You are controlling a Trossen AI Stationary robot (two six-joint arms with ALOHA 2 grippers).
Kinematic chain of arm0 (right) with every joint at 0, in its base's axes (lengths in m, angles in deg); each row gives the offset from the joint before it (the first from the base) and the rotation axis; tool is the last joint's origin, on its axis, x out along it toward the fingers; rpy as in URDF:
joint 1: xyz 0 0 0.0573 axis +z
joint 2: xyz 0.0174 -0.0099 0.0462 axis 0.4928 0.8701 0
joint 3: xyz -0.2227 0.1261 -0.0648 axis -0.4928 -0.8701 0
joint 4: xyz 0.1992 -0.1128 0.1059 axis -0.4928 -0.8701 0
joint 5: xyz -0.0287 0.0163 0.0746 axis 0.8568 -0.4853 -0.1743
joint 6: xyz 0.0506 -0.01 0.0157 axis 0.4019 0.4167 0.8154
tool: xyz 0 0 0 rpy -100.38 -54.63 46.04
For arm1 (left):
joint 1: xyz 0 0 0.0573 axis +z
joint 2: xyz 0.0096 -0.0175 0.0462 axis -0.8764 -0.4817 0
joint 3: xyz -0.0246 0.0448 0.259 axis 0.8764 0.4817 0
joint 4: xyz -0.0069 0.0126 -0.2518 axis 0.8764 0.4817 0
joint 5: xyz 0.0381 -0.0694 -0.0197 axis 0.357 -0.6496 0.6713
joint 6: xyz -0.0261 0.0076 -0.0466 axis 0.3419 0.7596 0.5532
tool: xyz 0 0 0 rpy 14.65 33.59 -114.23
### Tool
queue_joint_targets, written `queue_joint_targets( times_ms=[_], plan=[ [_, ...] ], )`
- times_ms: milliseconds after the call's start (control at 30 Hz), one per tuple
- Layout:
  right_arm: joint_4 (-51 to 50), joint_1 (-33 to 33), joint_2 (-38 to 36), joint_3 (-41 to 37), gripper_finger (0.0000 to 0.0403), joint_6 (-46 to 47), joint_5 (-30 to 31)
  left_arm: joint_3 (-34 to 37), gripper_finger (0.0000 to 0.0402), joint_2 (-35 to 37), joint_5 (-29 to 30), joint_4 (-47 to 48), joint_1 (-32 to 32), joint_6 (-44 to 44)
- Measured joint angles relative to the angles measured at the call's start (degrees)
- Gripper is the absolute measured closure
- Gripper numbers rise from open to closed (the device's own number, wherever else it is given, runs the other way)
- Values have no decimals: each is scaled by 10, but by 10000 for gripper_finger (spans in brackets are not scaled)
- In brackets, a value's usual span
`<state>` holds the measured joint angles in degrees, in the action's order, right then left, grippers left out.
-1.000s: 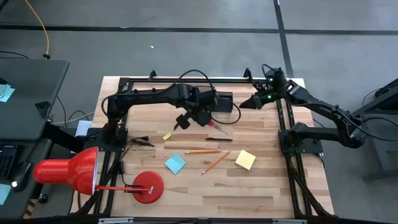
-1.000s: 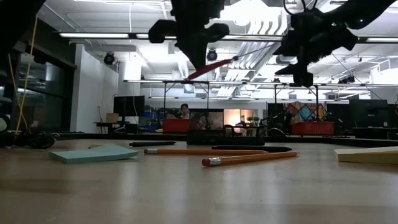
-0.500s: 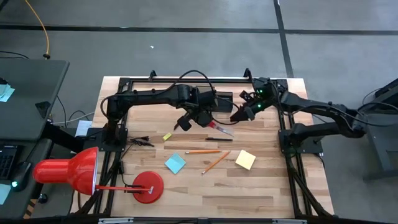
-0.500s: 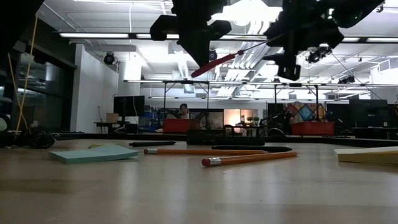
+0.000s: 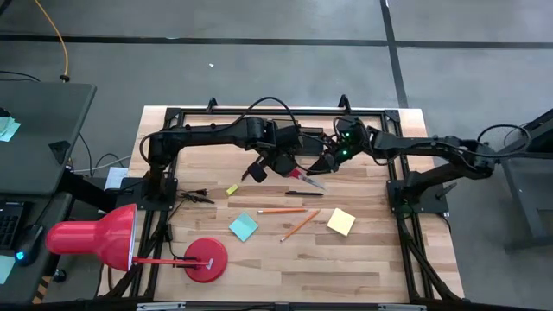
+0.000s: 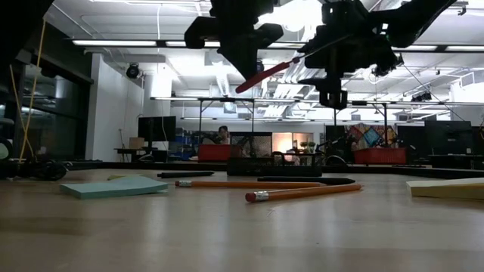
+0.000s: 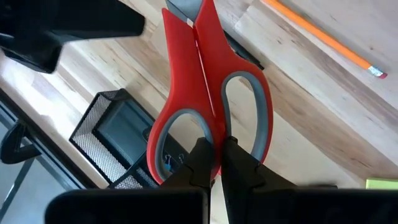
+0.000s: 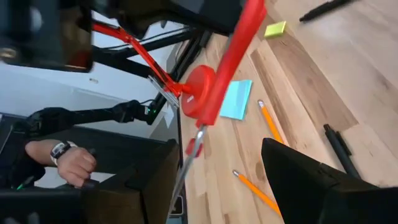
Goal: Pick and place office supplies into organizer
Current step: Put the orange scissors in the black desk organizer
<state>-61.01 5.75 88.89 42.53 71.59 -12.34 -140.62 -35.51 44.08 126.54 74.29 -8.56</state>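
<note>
**Scissors held aloft between two arms**

The left gripper [image 7: 211,163] holds a pair of red-handled scissors with grey-lined loops [image 7: 208,102] in the air above the wooden table [image 5: 285,268], its fingers pinched narrow on the joint between the two handle loops. The closed blades point toward the right gripper [image 5: 327,164], which hangs just beside their tips with its fingers spread wide on either side of the blades, not touching them. The black wire-mesh organizer box [image 7: 109,140] sits on the table behind the scissors. On the boards nearer the front lie two orange pencils [image 5: 281,211], a black pen [image 5: 304,193], a blue sticky-note pad [image 5: 243,227], a yellow sticky-note pad [image 5: 340,221] and a tiny yellow block [image 5: 232,189]. A big red desk lamp [image 5: 91,238] stands at the table's left front corner.
</note>
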Motion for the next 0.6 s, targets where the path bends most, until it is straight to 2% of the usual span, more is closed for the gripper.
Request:
queue_joint_targets(
  times_ms=[233, 600],
  plan=[
    [31, 25, 24, 0, 179, 12, 14, 0, 401, 0, -4, 0, 0, 0],
    [82, 29, 30, 0, 179, 44, 28, 0, 401, 0, -5, -6, 0, 0]
  ],
)
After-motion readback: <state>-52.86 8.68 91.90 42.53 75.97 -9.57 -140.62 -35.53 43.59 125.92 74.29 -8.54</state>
